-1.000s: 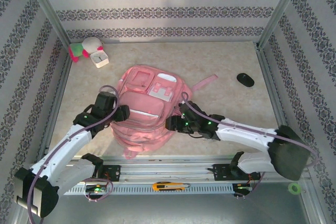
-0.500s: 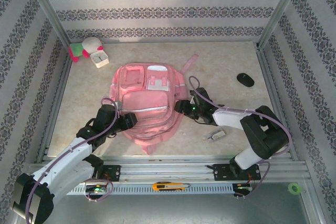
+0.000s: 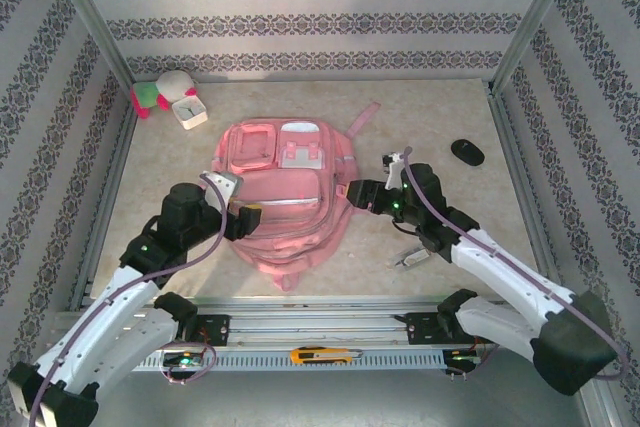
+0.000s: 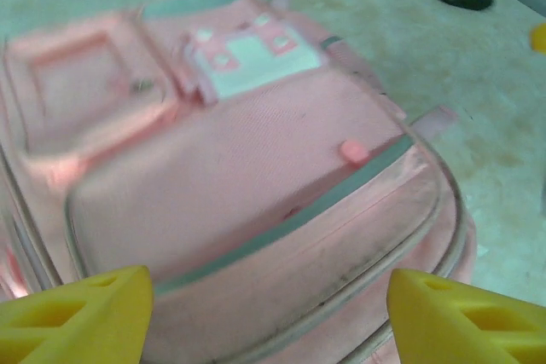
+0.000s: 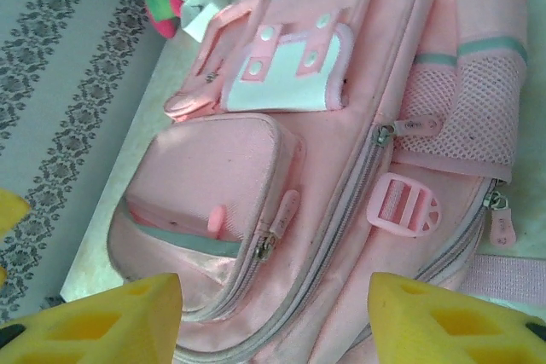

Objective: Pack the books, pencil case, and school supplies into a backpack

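Note:
The pink backpack (image 3: 285,192) lies flat in the middle of the table, pockets facing up; it is blurred in the left wrist view (image 4: 239,185), and its zips are seen close up in the right wrist view (image 5: 341,151). My left gripper (image 3: 245,219) hovers at its near-left edge, open (image 4: 269,317), with only fabric beyond its yellow fingertips (image 4: 85,309). My right gripper (image 3: 358,194) is at the backpack's right side, also open (image 5: 273,317) and holding nothing. A small silver-grey gadget (image 3: 410,257) from the school supplies lies on the table under the right arm. The books and pencil case are out of view.
A black oval object (image 3: 467,152) lies at the right. A plush toy (image 3: 160,92) and a white square clock (image 3: 188,110) sit in the far-left corner. A yellow utility knife (image 3: 322,355) rests on the front rail. Metal frame posts border the table.
The backpack has slid away from the arms and straightened. Both arms have drawn back a little from it, and the right arm has swung right.

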